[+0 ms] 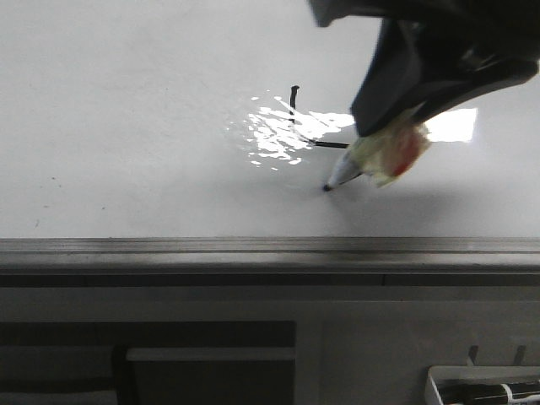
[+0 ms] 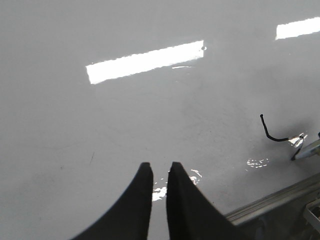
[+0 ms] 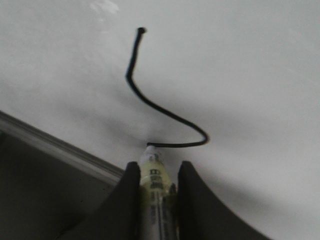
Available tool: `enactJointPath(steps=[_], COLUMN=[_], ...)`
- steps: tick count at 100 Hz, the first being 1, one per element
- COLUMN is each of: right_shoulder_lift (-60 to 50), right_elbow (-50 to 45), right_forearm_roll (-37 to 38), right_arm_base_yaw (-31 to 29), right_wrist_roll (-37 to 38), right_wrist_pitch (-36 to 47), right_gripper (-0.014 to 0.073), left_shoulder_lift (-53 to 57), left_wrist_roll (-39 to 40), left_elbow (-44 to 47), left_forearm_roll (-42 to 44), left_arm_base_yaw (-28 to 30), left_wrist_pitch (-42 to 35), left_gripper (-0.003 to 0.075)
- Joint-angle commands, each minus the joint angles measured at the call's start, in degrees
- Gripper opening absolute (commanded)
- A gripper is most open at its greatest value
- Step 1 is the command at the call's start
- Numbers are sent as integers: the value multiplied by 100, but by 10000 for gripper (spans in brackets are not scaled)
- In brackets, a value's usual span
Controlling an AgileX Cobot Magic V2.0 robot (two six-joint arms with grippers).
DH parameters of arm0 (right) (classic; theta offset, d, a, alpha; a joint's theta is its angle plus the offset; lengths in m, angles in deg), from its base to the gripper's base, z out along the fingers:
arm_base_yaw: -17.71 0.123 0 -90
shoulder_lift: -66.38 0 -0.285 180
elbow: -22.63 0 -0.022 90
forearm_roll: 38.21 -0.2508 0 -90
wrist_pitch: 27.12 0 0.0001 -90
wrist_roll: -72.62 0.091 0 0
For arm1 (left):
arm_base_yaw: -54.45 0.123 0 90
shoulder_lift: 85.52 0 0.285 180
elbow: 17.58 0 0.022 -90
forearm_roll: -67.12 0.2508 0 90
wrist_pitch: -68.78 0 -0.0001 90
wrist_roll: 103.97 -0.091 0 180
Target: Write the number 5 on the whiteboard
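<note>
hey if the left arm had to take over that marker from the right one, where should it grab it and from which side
Probably the barrel of the marker just above its tapered tip, the only bare stretch: the right gripper covers the rest. The marker slants down to the whiteboard with the tip toward the left arm, so the left gripper would best come from that side, fingers across the barrel. The room there looks tight.

The left gripper [image 2: 159, 172] hangs over the whiteboard [image 2: 150, 130], its two dark fingers [image 2: 137, 200] nearly together with only a thin slit between them and nothing held. Near the board's grey edge rail [image 2: 272, 200], a short black stroke of the number 5 [image 2: 270, 131] ends just beside a marker tip [image 2: 300, 154].
</note>
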Motion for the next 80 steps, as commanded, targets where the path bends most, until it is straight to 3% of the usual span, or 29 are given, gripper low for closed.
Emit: enactJointPath(steps=[1,26,51,80], right_shoulder_lift=[148,-202,-240,10], right_elbow=[103,600,863,863], right_forearm_roll=[212,290,1103,1145], right_arm_base_yaw=[51,51,9,-13], right_wrist_roll=[-11,-353,-394,-394], right_wrist_pitch=[472,739,329,327], right_gripper=[-40,-40,-40,-40], left_shoulder_lift=[-69,-69,-69,-69], left_wrist_roll=[65,65,65,65], left_elbow=[-144,-144,-144,-144], left_forearm_roll=[-157,-157,-157,-157], left_arm_base_yaw=[9,9,9,9], left_wrist_pitch=[-382,-382,-462,-539], left_gripper=[48,48,48,48])
